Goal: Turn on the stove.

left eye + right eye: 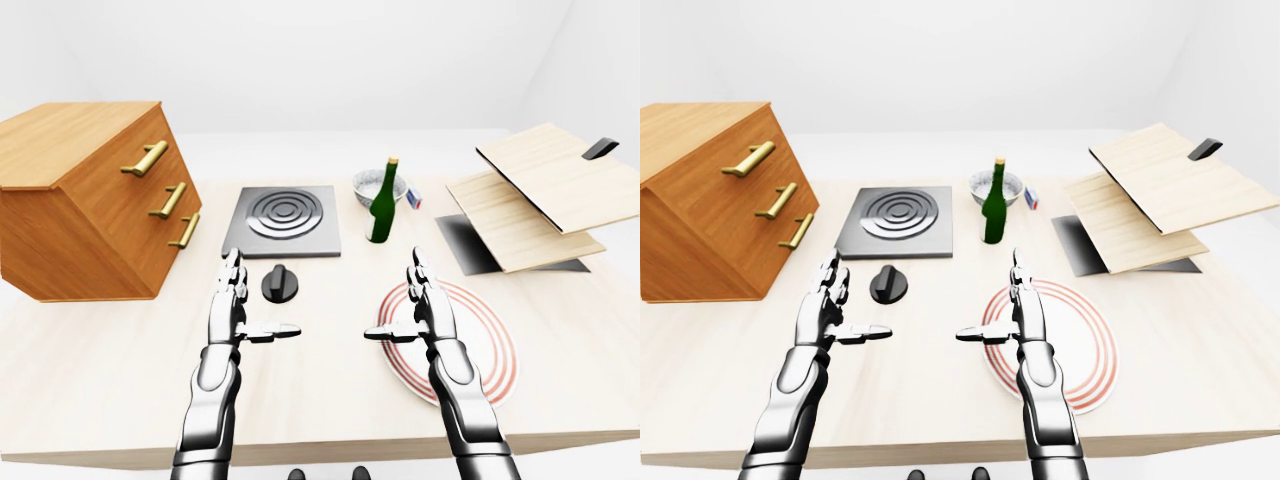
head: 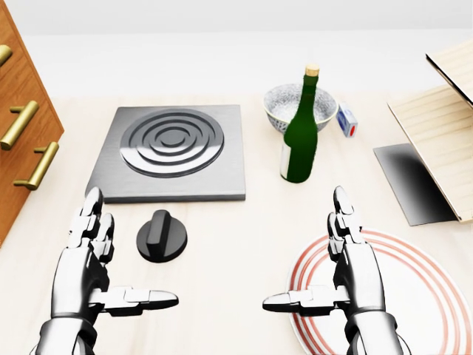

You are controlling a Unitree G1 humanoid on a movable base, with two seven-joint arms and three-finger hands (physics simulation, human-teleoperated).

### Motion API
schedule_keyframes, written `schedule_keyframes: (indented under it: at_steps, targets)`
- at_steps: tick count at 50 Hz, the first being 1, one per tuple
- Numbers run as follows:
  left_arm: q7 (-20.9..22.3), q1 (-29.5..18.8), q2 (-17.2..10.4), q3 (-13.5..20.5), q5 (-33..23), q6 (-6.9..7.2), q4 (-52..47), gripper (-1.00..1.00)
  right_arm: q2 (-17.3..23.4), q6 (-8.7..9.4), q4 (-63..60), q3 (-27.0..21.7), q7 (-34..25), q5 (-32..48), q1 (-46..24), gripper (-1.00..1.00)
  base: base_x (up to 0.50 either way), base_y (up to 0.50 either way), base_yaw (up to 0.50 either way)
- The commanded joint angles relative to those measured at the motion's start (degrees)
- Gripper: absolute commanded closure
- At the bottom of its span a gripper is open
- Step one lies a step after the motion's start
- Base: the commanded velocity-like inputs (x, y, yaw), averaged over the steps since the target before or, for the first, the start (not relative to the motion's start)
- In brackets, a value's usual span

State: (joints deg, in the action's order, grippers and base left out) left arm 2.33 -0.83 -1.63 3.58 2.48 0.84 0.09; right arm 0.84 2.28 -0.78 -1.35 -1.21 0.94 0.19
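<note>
Matt grey stove (image 2: 171, 152), glossy glass bottle (image 2: 299, 140), wooden drawers (image 1: 92, 198)

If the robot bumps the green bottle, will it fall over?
Probably, yes. The green bottle stands upright, tall and narrow on a small base, so a sideways knock near its neck could tip it. It looks like glass, so likely smooth, and once down it might roll.

Stove (image 1: 898, 221) with black knob (image 1: 889, 285) below it, green bottle (image 1: 993, 203) at its right, both hands open-fingered
</note>
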Motion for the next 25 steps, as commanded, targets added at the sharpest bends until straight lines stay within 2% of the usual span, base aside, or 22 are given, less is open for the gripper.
schedule_keyframes:
  at_steps: [1, 3, 4, 8, 11, 16, 25]
  targets:
    - [0.00, -0.11, -0.07, 0.10, 0.13, -0.09, 0.20, -1.00, -0.03, -0.12, 0.00, -0.05, 0.05, 0.07, 0.04, -1.00, 0.36, 0.00, 0.00]
    - [-0.02, -0.18, -0.07, 0.14, 0.16, -0.09, 0.30, -1.00, -0.16, -0.87, 0.05, -0.21, 0.29, -0.19, 0.12, -1.00, 0.33, 0.02, 0.00]
    - [-0.04, -0.24, -0.08, 0.14, 0.16, -0.10, 0.38, -1.00, 0.01, -0.61, -1.26, -0.07, -1.68, -1.74, 1.03, -1.00, 0.00, 0.00, 0.00]
    - [-0.18, -0.73, -0.09, 0.13, 0.05, -0.47, 1.43, -1.00, -0.04, -1.02, -0.99, -0.22, -1.14, -1.31, 0.90, -1.00, 0.00, 0.00, 0.00]
    - [-0.32, -0.97, -0.05, -0.03, -0.18, -0.74, 2.09, -1.00, -0.03, -0.80, -1.04, -0.26, -1.12, -1.38, 0.85, -1.00, 0.00, 0.00, 0.00]
    - [-0.80, -2.38, 0.02, -0.46, -0.86, -2.07, 5.63, -1.00, 0.02, -0.59, -0.80, -0.37, -1.10, -1.54, 0.55, -1.00, 0.00, 0.00, 0.00]
    - [-1.06, -3.43, 0.22, -1.24, -1.80, -2.92, 9.42, -1.00, 0.13, 0.22, -1.07, -0.69, -0.93, -1.92, 0.25, -1.00, 0.00, 0.00, 0.00]
